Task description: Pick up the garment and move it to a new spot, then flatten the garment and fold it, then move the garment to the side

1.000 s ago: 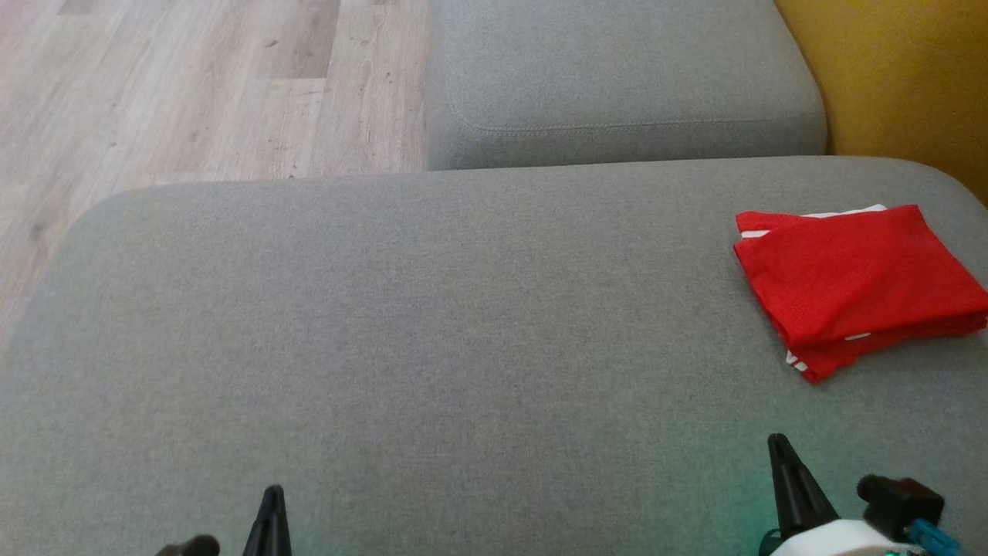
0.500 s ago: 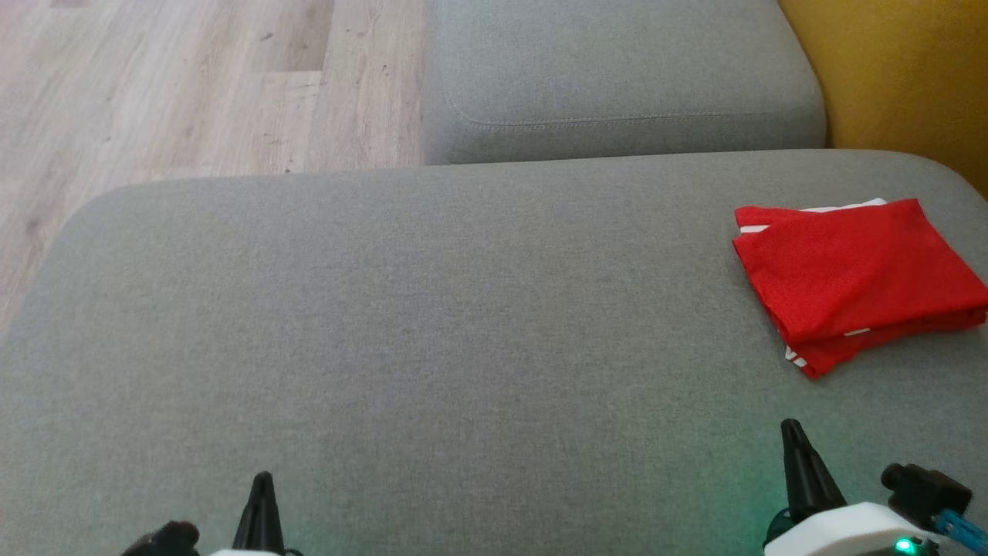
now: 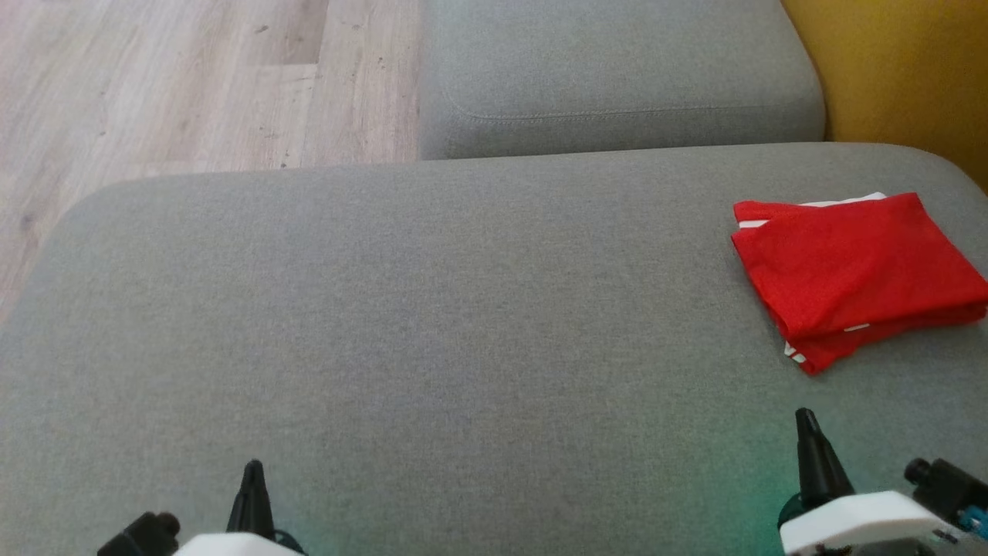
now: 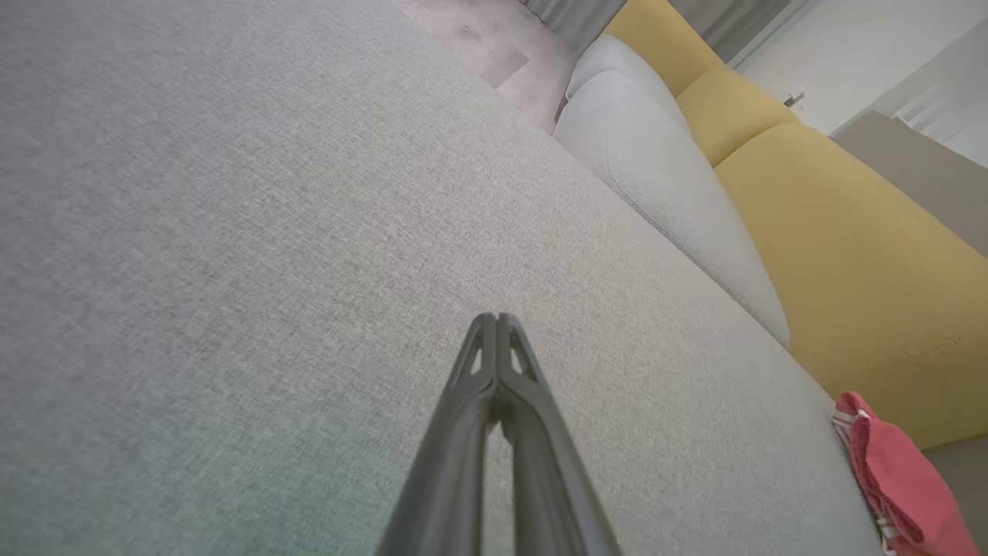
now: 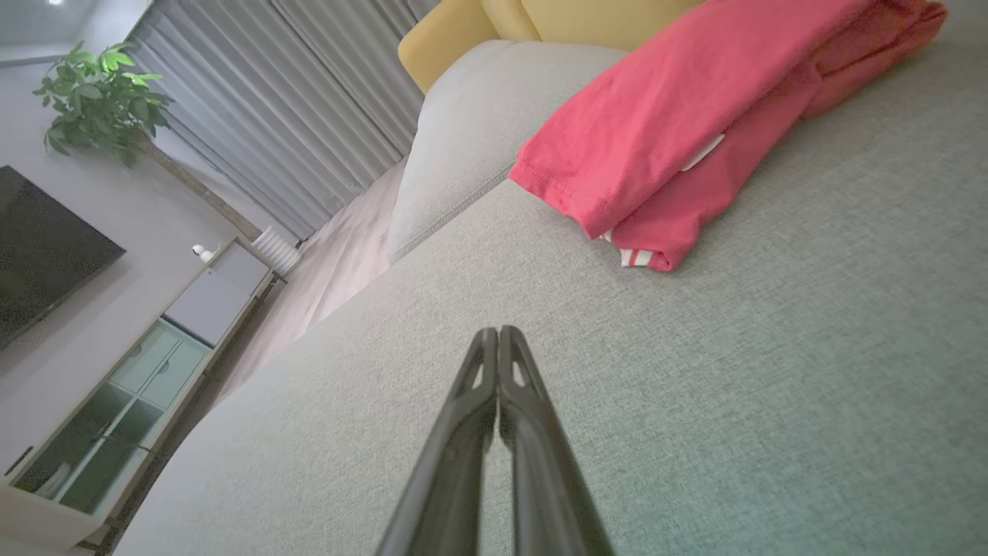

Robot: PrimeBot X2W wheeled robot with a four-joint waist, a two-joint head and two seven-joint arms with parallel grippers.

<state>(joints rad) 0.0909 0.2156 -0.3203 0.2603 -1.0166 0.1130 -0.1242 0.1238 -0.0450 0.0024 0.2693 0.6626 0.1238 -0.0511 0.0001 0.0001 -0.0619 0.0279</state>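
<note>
garment (image 3: 853, 270) sits folded on the right side of the sofa seat (image 3: 463, 309), looks light and floppy so i'd pinch its thick near corner, left gripper (image 3: 252, 471) and right gripper (image 3: 807, 423) both closed tight, holding nothing.

The left hand (image 3: 252, 468) and the right hand (image 3: 805, 417) are each showing as a slim black spike, tapering to a fine tip. Up close, the dark fingers (image 5: 459, 463) are looking like matte plastic, with narrow slots cut near the tips. A rounded white wrist casing (image 3: 857, 521) is sitting behind each hand, carrying a stubby black knob (image 3: 938, 480). A small blue piece (image 3: 976, 520) is poking out beside the right one.
</note>
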